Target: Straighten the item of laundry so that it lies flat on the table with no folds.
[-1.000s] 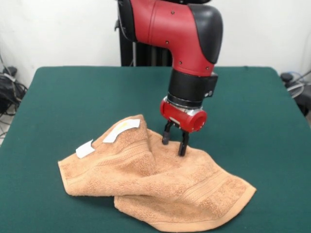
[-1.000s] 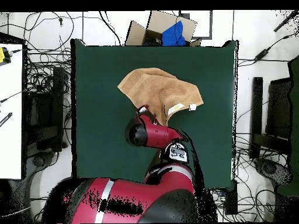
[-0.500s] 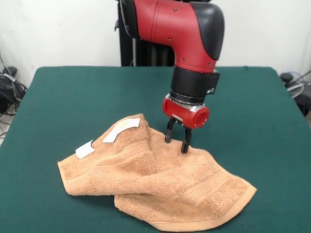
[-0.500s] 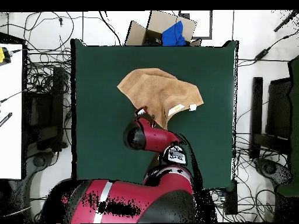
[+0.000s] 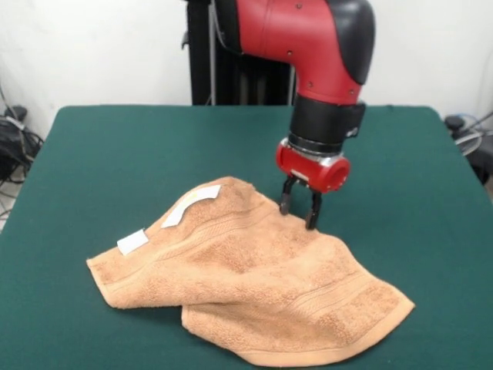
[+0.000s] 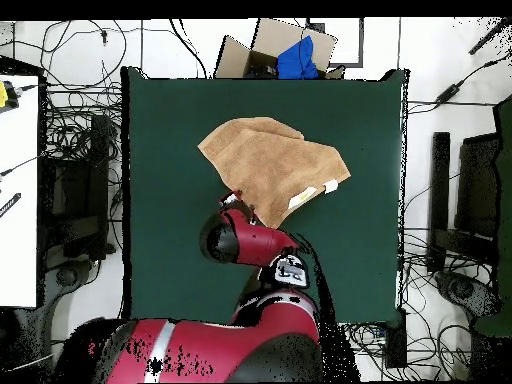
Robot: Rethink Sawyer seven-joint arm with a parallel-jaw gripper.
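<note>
Orange-tan towel [image 5: 246, 289] lies rumpled and partly folded on the green table [image 5: 100, 146]; the gripper [image 5: 300, 211], fingers fully open, touches its far edge.

Place: probably a robotics lab | evidence: cable tangles [image 6: 75, 150] on floor, cloth-covered table [image 6: 170, 150], cardboard box [image 6: 262, 45]

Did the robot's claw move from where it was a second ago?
Yes. In the front view the gripper has slid toward the picture's right over the table, dragging the towel flatter.
</note>
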